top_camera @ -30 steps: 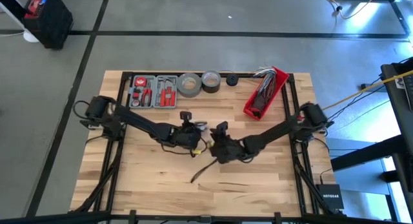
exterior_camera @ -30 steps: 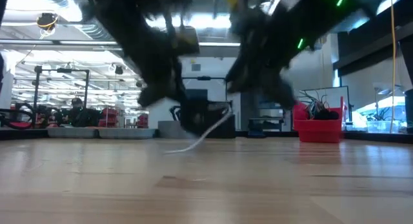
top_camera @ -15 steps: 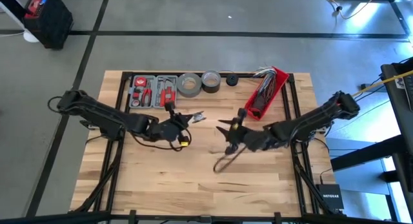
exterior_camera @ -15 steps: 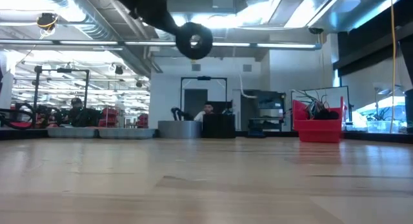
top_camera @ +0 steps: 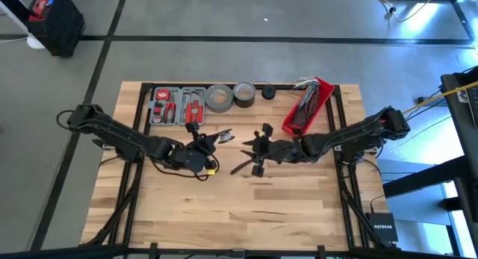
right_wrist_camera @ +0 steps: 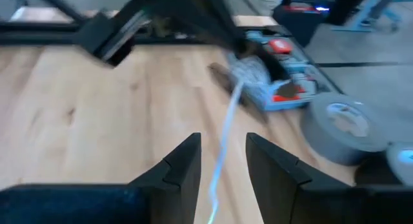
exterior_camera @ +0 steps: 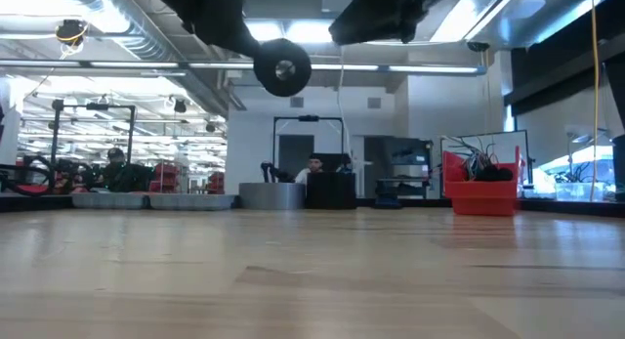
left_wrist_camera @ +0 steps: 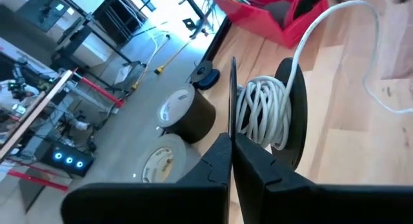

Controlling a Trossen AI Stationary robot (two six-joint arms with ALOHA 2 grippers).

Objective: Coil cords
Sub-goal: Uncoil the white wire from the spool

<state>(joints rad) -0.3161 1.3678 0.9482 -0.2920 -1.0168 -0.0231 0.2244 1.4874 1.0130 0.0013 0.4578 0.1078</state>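
Observation:
The cords are one thin white cable, mostly wound on a small black two-disc spool [left_wrist_camera: 264,111] that hangs high above the table [exterior_camera: 281,67]. My left gripper [left_wrist_camera: 230,146] is shut on the spool near the table's middle [top_camera: 215,138]. A free length of cable [left_wrist_camera: 329,17] runs off to my right gripper [top_camera: 258,148]. There it passes between the open fingers [right_wrist_camera: 222,162] and hangs straight down, clear of the tabletop [exterior_camera: 340,105]. My left gripper pinches the rim of the spool's thin outer disc [left_wrist_camera: 232,117] between its two fingertips, edge-on. The fingers reach out nearly level, slanting a little downward. The spool is lifted clear of the table, with its discs upright and the coil beside the fingers. My right gripper has the cable [right_wrist_camera: 226,130] running through its gap; I cannot tell whether a finger touches it.
At the table's far edge lie a grey tool tray [top_camera: 178,106], a grey tape roll, a black tape roll and a small black roll [top_camera: 269,92]. A red bin of wires [top_camera: 306,108] stands at the far right. Bare wood [top_camera: 239,214] fills the near half.
Both grippers have risen from the tabletop and rolled about their wrists. The left has drawn a little toward the far left with the spool. The cable's loose end, which trailed on the wood, now hangs clear below the right gripper.

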